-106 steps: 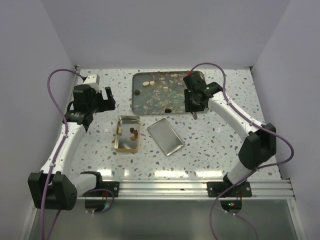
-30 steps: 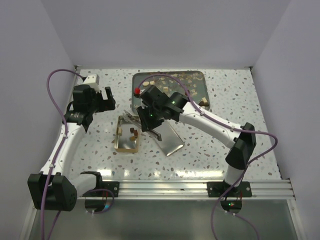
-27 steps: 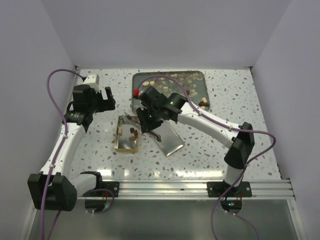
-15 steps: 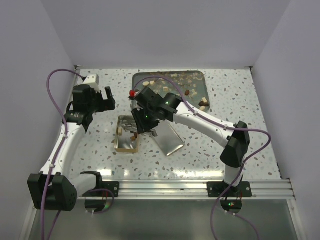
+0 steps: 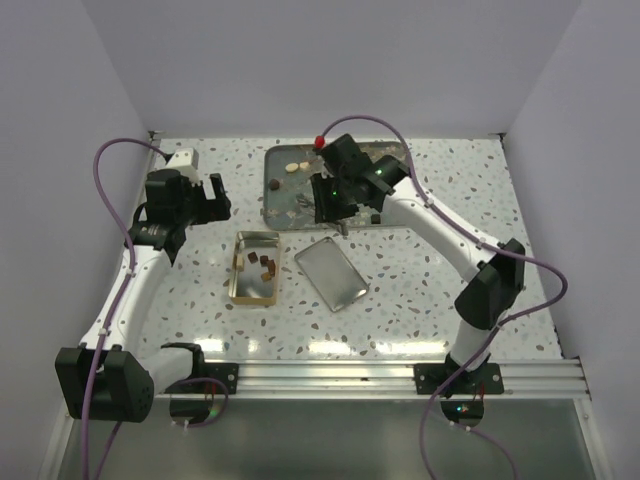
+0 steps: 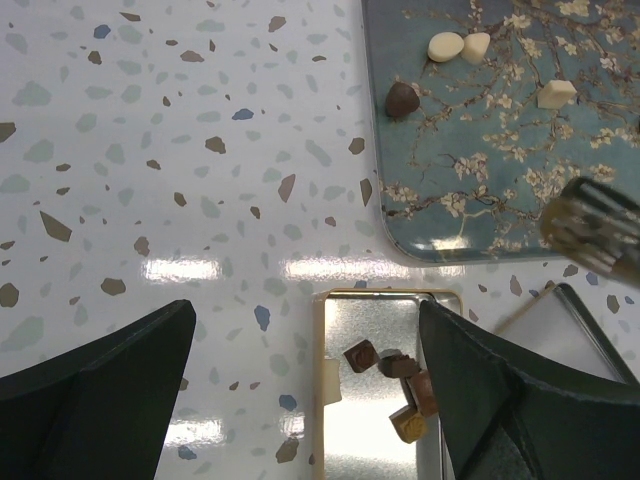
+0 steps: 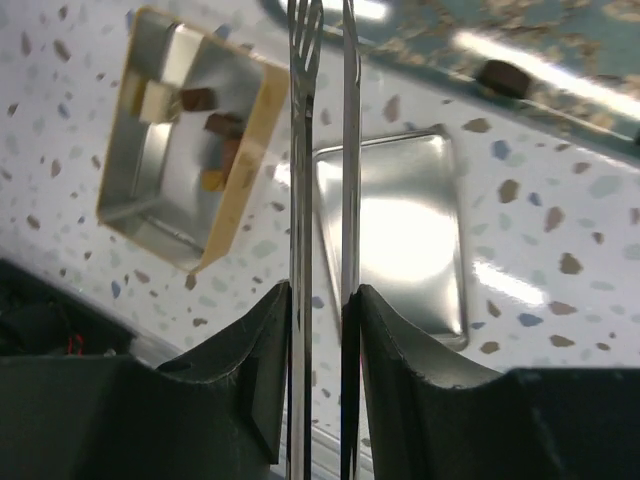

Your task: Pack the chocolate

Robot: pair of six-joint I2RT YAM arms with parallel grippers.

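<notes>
White terrazzo tabletop [image 5: 420, 275], lit from above. Left arm [image 5: 130, 290] reaches up the left side, and its gripper [image 6: 305, 320] hangs over bare table left of the tray, fingers [image 6: 95, 400] spread wide with nothing between them. Right arm [image 5: 450, 235] stretches across to the tray's near edge. Its gripper [image 7: 320, 295] is clamped on a pair of metal tongs [image 7: 303, 200], pads pressed against the two blades, which run close together with a slim gap. Teal blossom-print tray [image 5: 290, 207] sits at the back centre of the table. Gold tin [image 5: 255, 290] lies open, just in front of the tray's left near corner and apart from it. Its silver lid [image 5: 332, 272] lies flat on the table just right of the tin, turned at an angle. Chocolate in two places. A small cluster of brown lumps [image 6: 390, 375] sits in the tin's far half, with one cream piece [image 6: 331, 381] against the left wall. On the tray's far left part lie two cream lumps [image 6: 446, 46] side by side, a dark lump [image 6: 402, 98] near the left rim and a pale square [image 6: 557, 93]. More pieces lie farther right on the tray, too small to count from above.
</notes>
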